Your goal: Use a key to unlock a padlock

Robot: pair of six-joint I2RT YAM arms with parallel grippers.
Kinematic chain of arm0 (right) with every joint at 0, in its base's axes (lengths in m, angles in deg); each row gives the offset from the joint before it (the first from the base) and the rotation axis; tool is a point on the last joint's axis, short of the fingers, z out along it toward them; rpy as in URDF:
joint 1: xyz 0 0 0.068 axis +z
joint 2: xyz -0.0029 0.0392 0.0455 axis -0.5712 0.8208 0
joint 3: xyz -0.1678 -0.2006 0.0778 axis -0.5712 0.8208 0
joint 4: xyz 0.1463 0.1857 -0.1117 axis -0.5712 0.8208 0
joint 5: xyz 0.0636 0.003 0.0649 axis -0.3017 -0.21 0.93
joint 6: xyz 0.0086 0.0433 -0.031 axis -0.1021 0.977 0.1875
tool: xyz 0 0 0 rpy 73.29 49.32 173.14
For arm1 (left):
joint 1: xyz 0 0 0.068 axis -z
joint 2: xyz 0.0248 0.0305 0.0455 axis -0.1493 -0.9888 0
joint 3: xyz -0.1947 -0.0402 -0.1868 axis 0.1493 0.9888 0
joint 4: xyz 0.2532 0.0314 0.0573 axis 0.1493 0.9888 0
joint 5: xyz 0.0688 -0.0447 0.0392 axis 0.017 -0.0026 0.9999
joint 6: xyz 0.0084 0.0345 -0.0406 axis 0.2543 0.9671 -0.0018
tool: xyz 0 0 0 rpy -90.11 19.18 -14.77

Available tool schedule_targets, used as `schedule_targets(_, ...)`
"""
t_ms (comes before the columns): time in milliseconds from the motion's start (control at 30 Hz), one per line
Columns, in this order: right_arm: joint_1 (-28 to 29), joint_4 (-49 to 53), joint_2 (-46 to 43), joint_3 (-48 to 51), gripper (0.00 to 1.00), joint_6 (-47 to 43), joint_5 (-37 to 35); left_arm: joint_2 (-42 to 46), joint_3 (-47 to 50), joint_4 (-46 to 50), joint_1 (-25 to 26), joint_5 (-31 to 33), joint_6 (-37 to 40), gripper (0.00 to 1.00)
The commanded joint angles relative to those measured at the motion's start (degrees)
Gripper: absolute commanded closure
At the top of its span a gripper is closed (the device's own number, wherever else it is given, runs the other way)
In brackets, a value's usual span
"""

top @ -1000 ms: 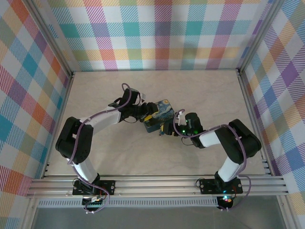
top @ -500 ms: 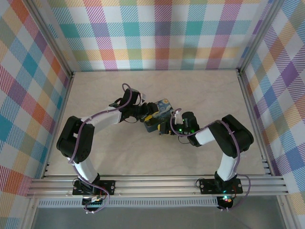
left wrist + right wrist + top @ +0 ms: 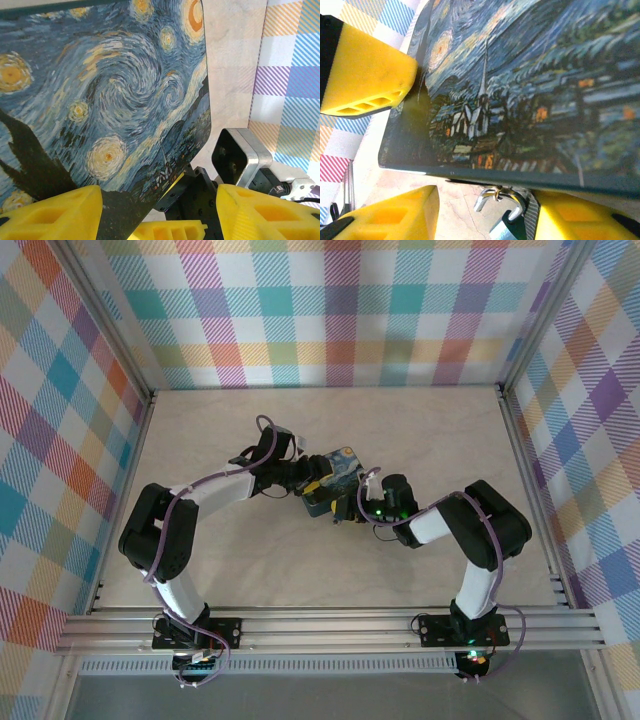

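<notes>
The padlock [image 3: 516, 226] is a tiny blue body with a silver shackle [image 3: 503, 196]. It hangs from a small ring under the edge of the night-sky tin [image 3: 530, 85], and one end of the shackle stands free. My right gripper [image 3: 485, 215] is open around it. Its right finger [image 3: 580, 220] is against the padlock body and its left finger [image 3: 390, 215] is well apart. My left gripper [image 3: 160, 210] is open, with a corner of the tin [image 3: 110, 100] between its fingers. The key is out of view. From above, both grippers [image 3: 308, 483] [image 3: 343, 512] meet at the tin [image 3: 338, 472].
The tin lies mid-table on the pale marble-patterned top [image 3: 420, 430]. Plaid walls [image 3: 340, 310] close in the back and both sides. A metal rail [image 3: 320, 625] runs along the near edge at the arm bases. A finger of the left gripper [image 3: 365, 70] sits by the tin's far side.
The right arm has pushed a little further left toward the tin, and its jaws have narrowed. The left arm and the tin have stayed put.
</notes>
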Motion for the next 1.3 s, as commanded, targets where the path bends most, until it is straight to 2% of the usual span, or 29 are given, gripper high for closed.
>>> schedule_targets(0, 0.39, -3.32, -0.44, 0.77, 0.54, -0.55, 2.29, 0.34, 1.23, -0.16, 0.62, 1.07, -0.37, 0.38)
schedule_targets(433, 0.37, -6.13, -1.92, 2.7, 0.6, -1.21, 3.19, 0.79, 1.54, -0.42, 0.62, 1.29, -0.62, 0.38)
schedule_targets(900, 0.37, -3.76, -2.89, 4.02, 0.69, -2.74, 2.83, 0.52, 1.79, -0.52, 0.62, 1.44, -0.63, 0.38)
schedule_targets(1267, 0.38, -3.18, -2.89, 4.21, 0.85, -3.01, 2.73, 0.72, 2.01, -0.52, 0.62, 1.57, -0.62, 0.38)
